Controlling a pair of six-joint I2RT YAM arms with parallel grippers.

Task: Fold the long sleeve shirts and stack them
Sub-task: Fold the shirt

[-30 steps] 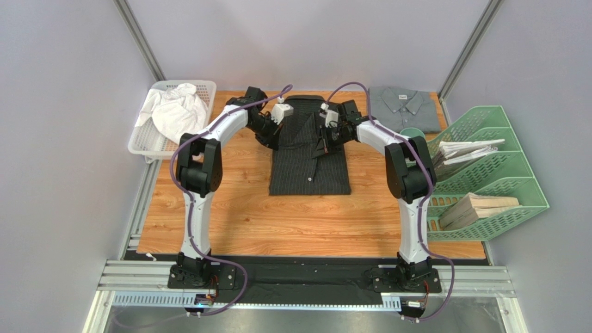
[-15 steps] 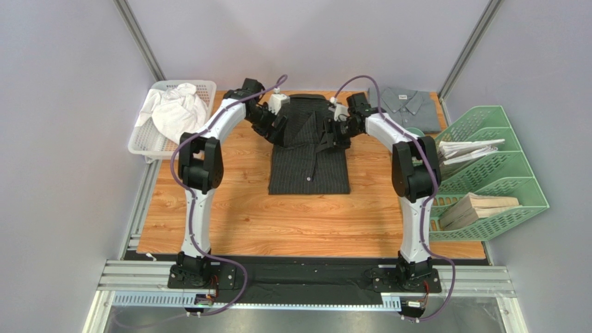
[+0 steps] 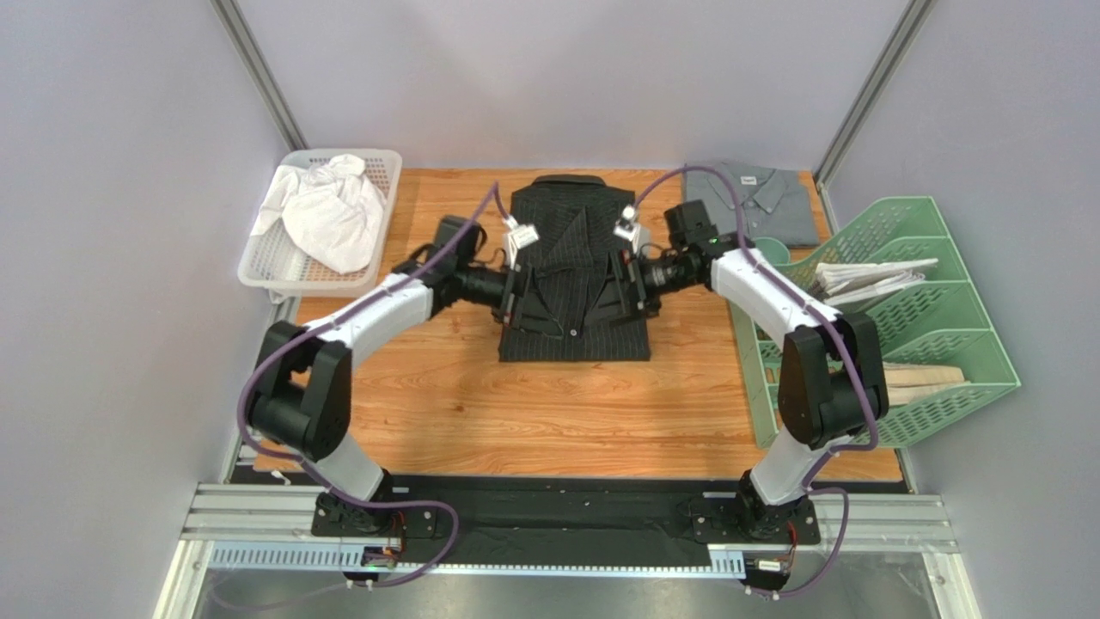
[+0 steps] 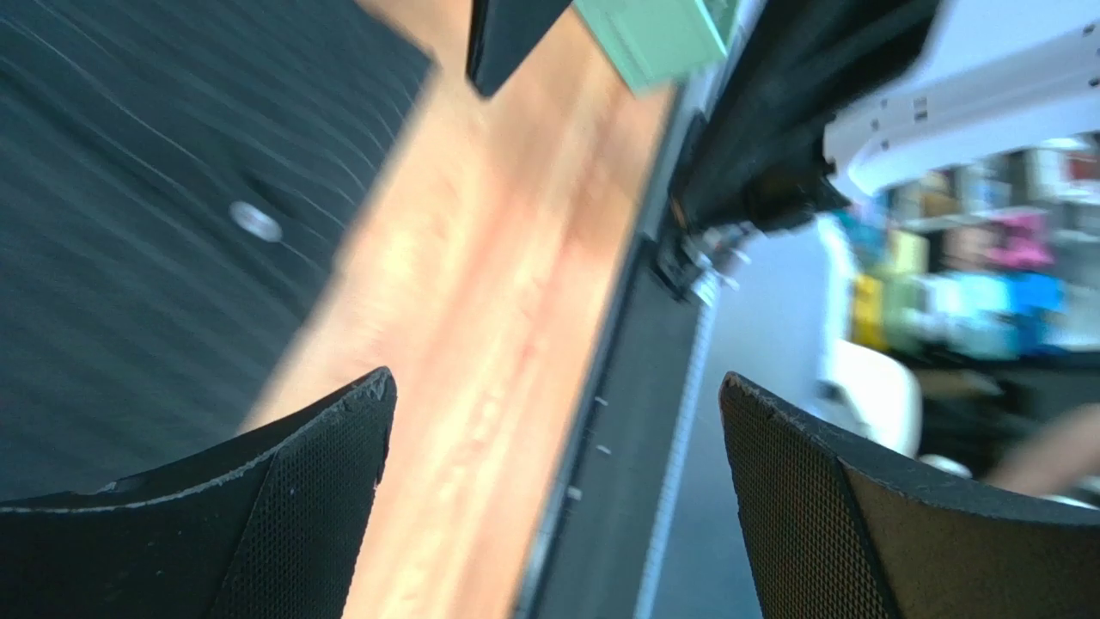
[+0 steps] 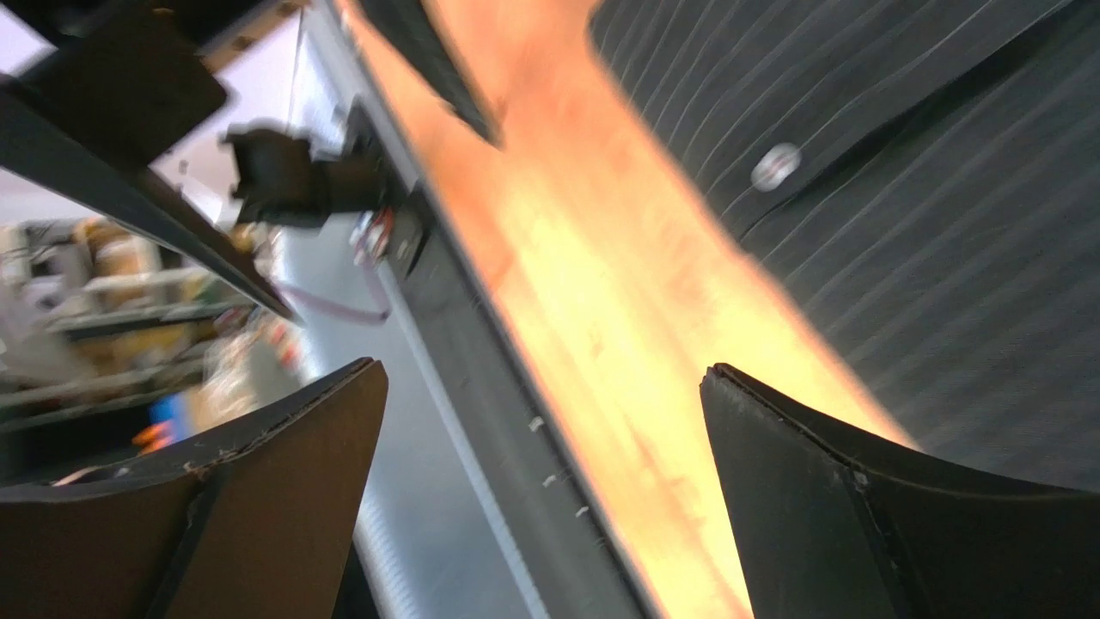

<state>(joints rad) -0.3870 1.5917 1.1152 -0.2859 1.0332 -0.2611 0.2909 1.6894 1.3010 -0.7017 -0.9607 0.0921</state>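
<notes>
1. Black pinstriped shirt (image 3: 575, 277) lies flat at the far middle of the wooden surface (image 3: 517, 413), already narrowed to a rectangle. The grey shirt (image 3: 753, 200) lies folded at the far right corner.
2. The left claw (image 3: 517, 294) and right claw (image 3: 629, 286) stand wide open at its two side edges, holding nothing.
3. The work seems to be between folds. Next, both claws probably must grip the near hem corners and carry them evenly towards the collar.
4. A second ago both claws were closed over the shirt's upper part. Since then they have let go and come nearer.

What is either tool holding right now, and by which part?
Nothing. The left tool and the right tool are both open and empty; the black shirt lies ungripped between them.
</notes>
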